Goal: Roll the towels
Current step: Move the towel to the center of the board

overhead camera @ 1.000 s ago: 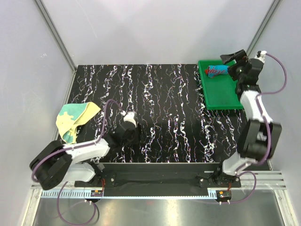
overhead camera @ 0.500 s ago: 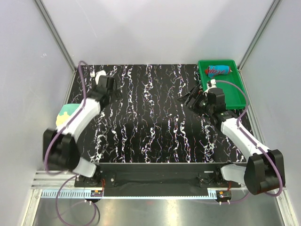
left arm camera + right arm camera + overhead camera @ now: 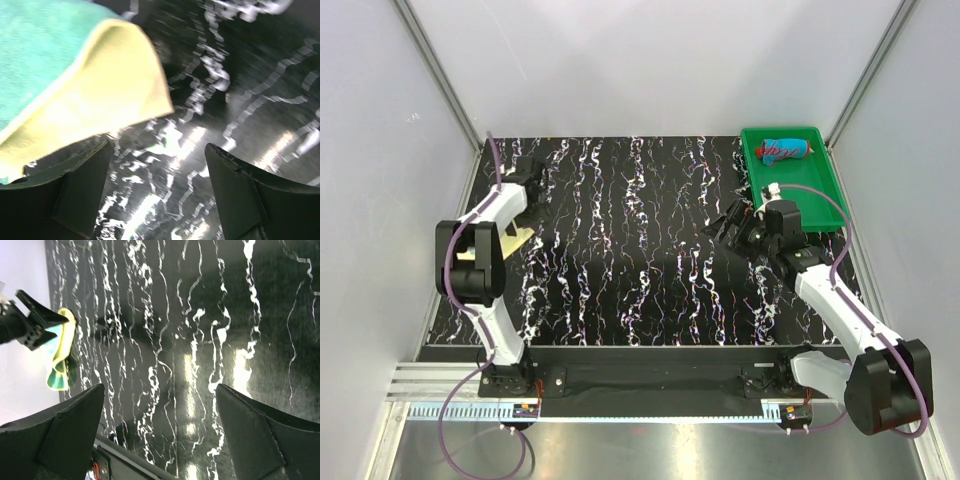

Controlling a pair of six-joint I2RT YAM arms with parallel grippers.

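The red and blue towel (image 3: 782, 150) lies as a short roll at the back of the green tray (image 3: 810, 205). The pale yellow and teal towel (image 3: 75, 85) lies at the table's left side, mostly hidden under my left arm in the top view, with one corner (image 3: 516, 240) showing. My left gripper (image 3: 530, 173) is at the back left, open (image 3: 157, 165), empty over bare table, and the towel's edge sits just above its left finger (image 3: 80, 190). My right gripper (image 3: 728, 222) hangs open (image 3: 160, 425) and empty over the table, left of the tray. The yellow towel (image 3: 61, 357) shows far off in its view.
The table (image 3: 640, 260) is black with white marbling. Grey walls and metal posts close in the left, back and right sides. The tray takes up the back right corner. Both arm bases stand on the rail at the near edge.
My left arm swung from the near middle to the back left and its jaws opened. My right arm drew back from the tray, leaving the red roll there, and now hovers over the table.
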